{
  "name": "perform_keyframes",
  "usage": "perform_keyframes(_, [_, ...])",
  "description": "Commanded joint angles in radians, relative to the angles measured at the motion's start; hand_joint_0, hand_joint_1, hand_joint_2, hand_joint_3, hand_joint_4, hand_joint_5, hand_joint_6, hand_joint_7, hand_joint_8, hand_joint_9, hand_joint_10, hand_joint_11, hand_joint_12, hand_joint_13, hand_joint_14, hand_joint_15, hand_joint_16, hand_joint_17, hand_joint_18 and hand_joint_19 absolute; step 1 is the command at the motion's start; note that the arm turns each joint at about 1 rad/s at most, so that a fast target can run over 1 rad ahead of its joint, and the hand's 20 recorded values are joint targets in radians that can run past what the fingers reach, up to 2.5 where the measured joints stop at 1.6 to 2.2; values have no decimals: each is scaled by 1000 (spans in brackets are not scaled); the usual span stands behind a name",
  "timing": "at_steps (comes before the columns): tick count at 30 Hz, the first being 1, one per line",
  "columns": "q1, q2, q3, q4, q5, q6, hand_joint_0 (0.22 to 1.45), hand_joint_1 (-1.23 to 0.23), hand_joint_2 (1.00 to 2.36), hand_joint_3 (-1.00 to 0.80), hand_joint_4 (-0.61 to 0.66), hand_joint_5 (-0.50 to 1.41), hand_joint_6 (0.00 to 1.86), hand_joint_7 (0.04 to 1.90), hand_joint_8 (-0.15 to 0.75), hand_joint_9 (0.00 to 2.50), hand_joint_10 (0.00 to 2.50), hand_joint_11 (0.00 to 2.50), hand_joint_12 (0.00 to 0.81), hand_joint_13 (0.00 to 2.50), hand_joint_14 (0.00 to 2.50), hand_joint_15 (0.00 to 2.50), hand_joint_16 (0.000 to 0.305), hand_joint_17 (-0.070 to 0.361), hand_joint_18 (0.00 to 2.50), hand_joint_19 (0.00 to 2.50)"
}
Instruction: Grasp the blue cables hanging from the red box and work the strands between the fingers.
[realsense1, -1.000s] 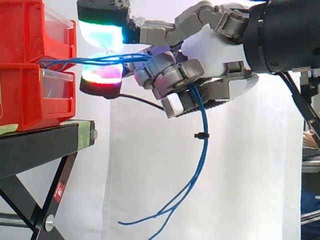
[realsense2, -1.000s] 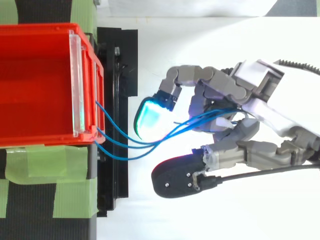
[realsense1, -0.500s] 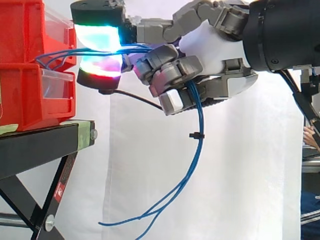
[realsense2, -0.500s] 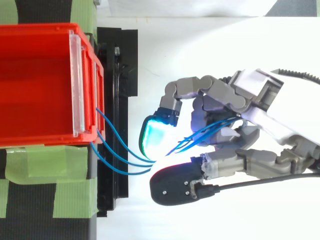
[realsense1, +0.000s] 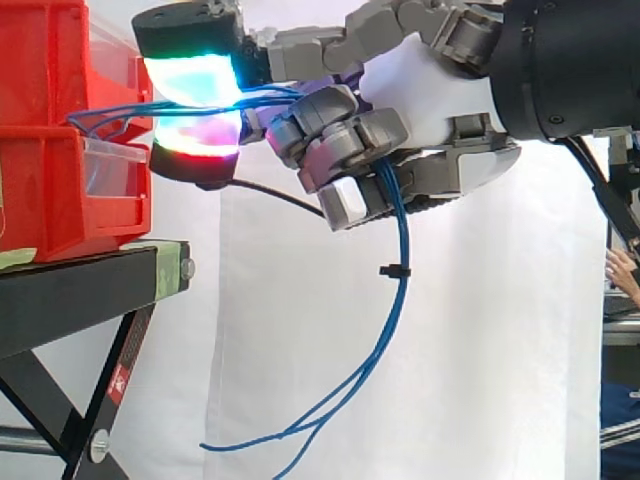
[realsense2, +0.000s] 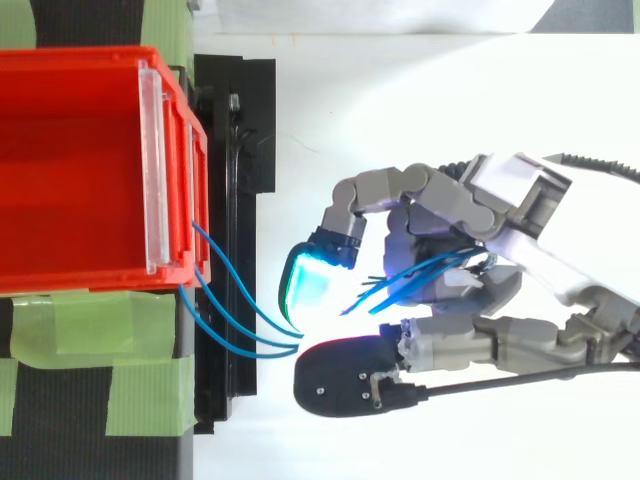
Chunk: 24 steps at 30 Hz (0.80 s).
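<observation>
Thin blue cables (realsense1: 395, 300) run out of the front of the stacked red bins (realsense1: 60, 130), pass level between the glowing fingertips (realsense1: 195, 75), then drop in a long loop below the palm, with a small black tie partway down. My hand (realsense1: 430, 110) comes in from the right and is shut on the strands, its fingers curled round them just in front of the bins. From above, the blue cables (realsense2: 235, 320) leave the red bin (realsense2: 80, 170) at its front edge and sweep into the hand (realsense2: 520, 215) between a cyan pad (realsense2: 310, 280) and the lower pad.
The bins rest on a black stand (realsense1: 90, 290) with green tape (realsense2: 100, 330) on its top. A white curtain hangs behind. A person's hand (realsense1: 622, 272) shows at the far right edge in the side view.
The hand has shifted slightly toward the bins and, in the top view, downward. The cable stretch near the bin has slackened and bowed more, and the hanging loop swung left.
</observation>
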Motion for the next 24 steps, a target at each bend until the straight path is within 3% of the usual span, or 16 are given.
perform_keyframes(1, [6, -1, -1, 0, 3, 0, 908, -587, 1023, -186, 299, 23, 695, 1148, 586, 598, 2500, 2500, 632, 1263, 2500, 1685, 65, 146, 1692, 704])
perform_keyframes(6, [10, -1, -1, 0, 9, 0, 924, -571, 1020, -162, 314, 92, 523, 1197, 596, 601, 2500, 2500, 633, 1270, 2500, 1669, 68, 152, 1706, 632])
perform_keyframes(10, [17, -1, -1, -1, 20, -7, 933, -630, 1021, -208, 285, 91, 493, 1231, 596, 592, 2500, 2500, 630, 1253, 2500, 1675, 65, 147, 1684, 676])
perform_keyframes(15, [24, -1, 1, -4, 23, -8, 969, -663, 1024, -193, 255, 56, 545, 1220, 579, 563, 2500, 2500, 622, 1223, 2500, 1722, 63, 141, 1665, 777])
perform_keyframes(21, [27, -1, -1, -10, 23, -8, 991, -698, 1023, -327, 248, 12, 646, 1187, 570, 538, 2500, 2500, 615, 1205, 2500, 1741, 62, 140, 1661, 812])
perform_keyframes(23, [29, -1, -1, -10, 23, -8, 1019, -707, 1025, -243, 245, -4, 716, 1159, 565, 531, 2500, 2500, 607, 1198, 2500, 1709, 62, 140, 1665, 822])
perform_keyframes(24, [29, -1, 1, -10, 23, -8, 1034, -704, 1025, -111, 237, -13, 763, 1148, 561, 525, 2500, 2500, 606, 1196, 2500, 1717, 62, 139, 1668, 841])
